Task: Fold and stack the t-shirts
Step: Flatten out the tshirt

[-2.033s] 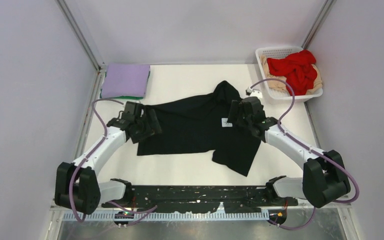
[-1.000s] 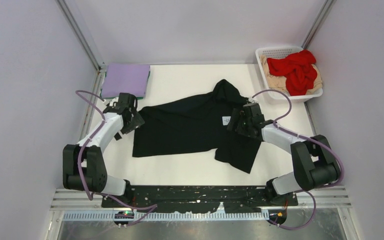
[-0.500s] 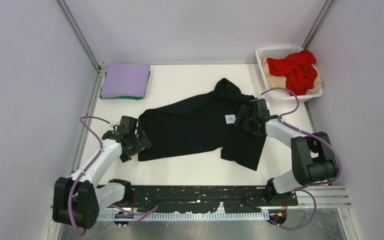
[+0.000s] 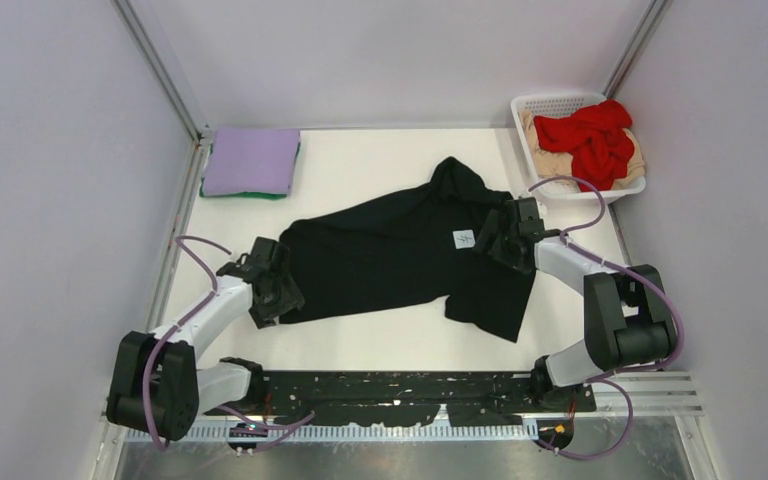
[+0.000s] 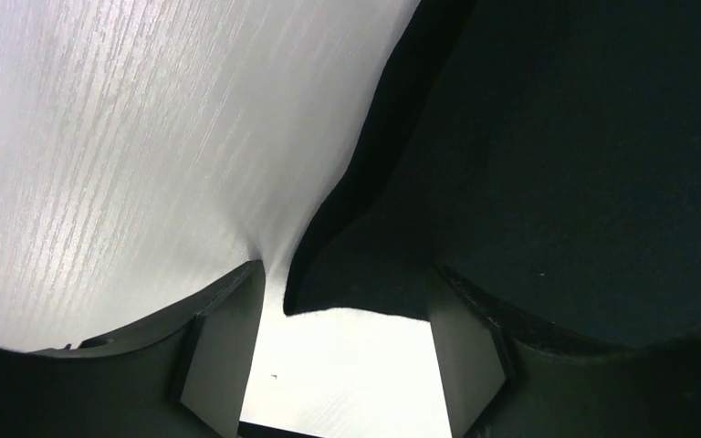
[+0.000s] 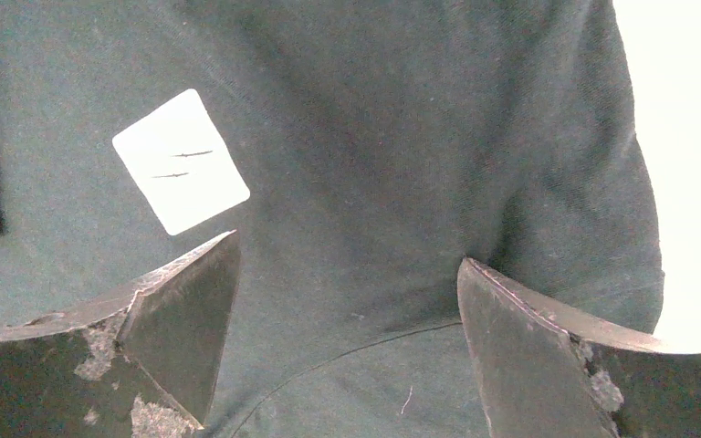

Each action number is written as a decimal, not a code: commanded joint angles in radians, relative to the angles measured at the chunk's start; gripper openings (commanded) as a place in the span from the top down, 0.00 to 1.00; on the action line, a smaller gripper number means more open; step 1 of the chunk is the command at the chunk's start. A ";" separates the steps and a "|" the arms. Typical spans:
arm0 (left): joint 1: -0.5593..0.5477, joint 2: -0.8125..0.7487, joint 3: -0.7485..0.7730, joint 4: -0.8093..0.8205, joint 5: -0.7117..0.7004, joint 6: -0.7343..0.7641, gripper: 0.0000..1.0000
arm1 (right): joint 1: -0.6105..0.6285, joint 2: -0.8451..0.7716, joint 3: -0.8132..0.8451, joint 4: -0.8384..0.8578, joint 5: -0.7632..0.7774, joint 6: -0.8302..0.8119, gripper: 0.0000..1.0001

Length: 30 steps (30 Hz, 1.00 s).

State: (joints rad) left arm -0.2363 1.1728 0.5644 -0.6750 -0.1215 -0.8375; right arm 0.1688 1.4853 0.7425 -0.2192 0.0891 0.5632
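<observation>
A black t-shirt (image 4: 390, 260) lies spread and rumpled in the middle of the table, a white tag (image 4: 464, 239) showing near its collar. My left gripper (image 4: 282, 292) is open at the shirt's near-left corner; in the left wrist view that corner (image 5: 365, 274) lies between the fingers. My right gripper (image 4: 492, 245) is open, low over the shirt's right shoulder; the right wrist view shows the fabric (image 6: 374, 182) and tag (image 6: 181, 161) under it. A folded lavender shirt (image 4: 252, 160) lies on a green one (image 4: 245, 195) at the back left. Red (image 4: 590, 135) and beige (image 4: 550, 160) shirts sit in the basket.
The white lattice basket (image 4: 560, 103) stands at the back right corner. Metal frame posts and lavender walls close in the table (image 4: 360, 160) on three sides. The arm bases sit on a black plate at the near edge.
The left gripper swung from the shirt's far-left edge toward me to its near-left corner. The right gripper shifted right and toward me; the shirt slid slightly right with it.
</observation>
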 commanded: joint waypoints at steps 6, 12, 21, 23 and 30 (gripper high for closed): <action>-0.006 0.065 -0.008 0.104 0.078 -0.009 0.46 | -0.069 -0.017 -0.009 -0.053 0.025 0.009 0.05; -0.050 0.036 -0.032 0.017 0.078 -0.016 0.47 | -0.090 -0.020 -0.010 -0.051 0.009 0.012 0.04; -0.094 0.061 -0.016 -0.026 0.053 -0.031 0.61 | -0.104 -0.028 -0.018 -0.052 0.011 0.014 0.05; -0.117 0.077 -0.002 -0.021 0.056 -0.033 0.64 | -0.104 -0.030 -0.017 -0.051 0.012 0.014 0.04; -0.158 0.172 0.035 0.014 0.079 -0.017 1.00 | -0.110 -0.031 -0.018 -0.051 0.011 0.011 0.04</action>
State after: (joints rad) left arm -0.3790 1.2690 0.6102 -0.6697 -0.0757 -0.8593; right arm 0.0685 1.4792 0.7410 -0.2348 0.0841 0.5644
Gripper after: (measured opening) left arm 0.025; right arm 0.955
